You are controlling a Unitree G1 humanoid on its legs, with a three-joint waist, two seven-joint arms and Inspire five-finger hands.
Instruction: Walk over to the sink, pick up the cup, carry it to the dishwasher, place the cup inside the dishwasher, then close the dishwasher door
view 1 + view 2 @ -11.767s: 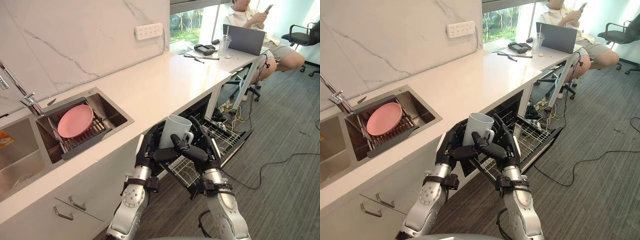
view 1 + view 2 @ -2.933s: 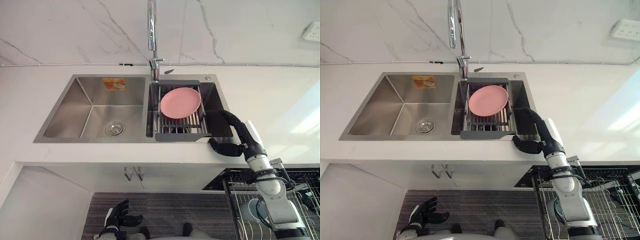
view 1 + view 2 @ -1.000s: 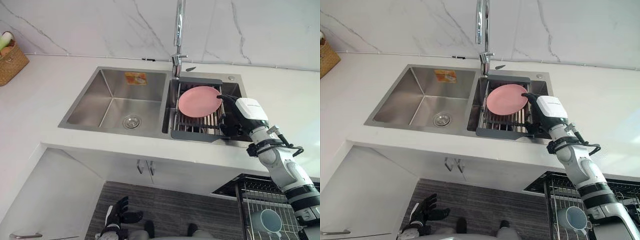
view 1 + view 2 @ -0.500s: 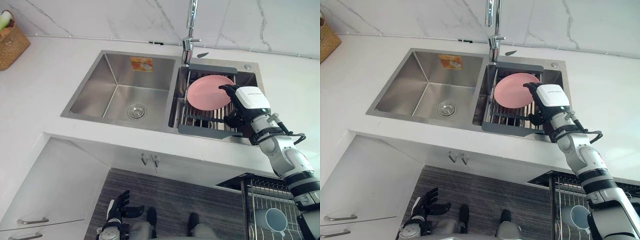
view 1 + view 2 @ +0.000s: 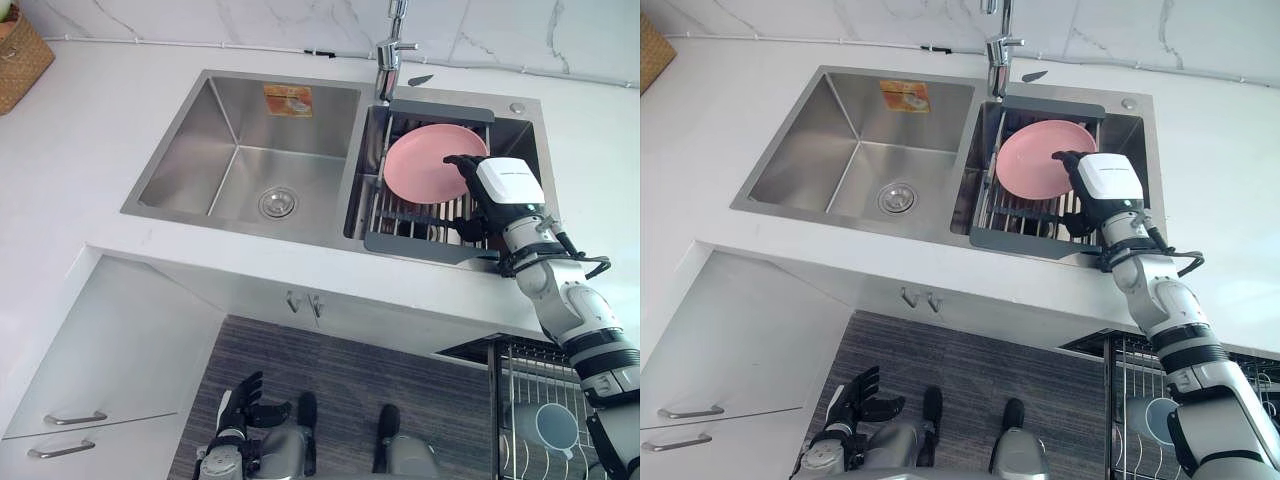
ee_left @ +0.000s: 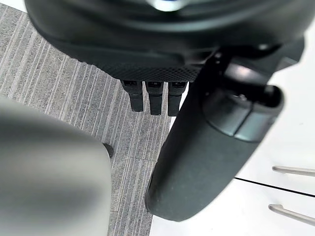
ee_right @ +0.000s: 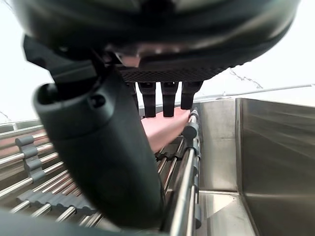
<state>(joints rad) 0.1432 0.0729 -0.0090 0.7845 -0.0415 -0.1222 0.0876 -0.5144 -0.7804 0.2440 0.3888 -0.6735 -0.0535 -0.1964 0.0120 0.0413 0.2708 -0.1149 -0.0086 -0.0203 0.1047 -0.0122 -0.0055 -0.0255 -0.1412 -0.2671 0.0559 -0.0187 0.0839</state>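
Right hand [image 5: 500, 185] has moved from sink [image 5: 190, 150] rim to over pink plate [image 5: 420, 170], 2 o'clock, fingers straight, holding nothing. Left hand [image 5: 240, 410] slack-fingered, 7 o'clock. Cup [image 5: 555, 425] sits in dishwasher rack [image 5: 510, 370], 5 o'clock; door-closing likely remains

A pale cup [image 5: 553, 424] is seen standing mouth-up in the pulled-out dishwasher rack [image 5: 507, 385], which is left open.
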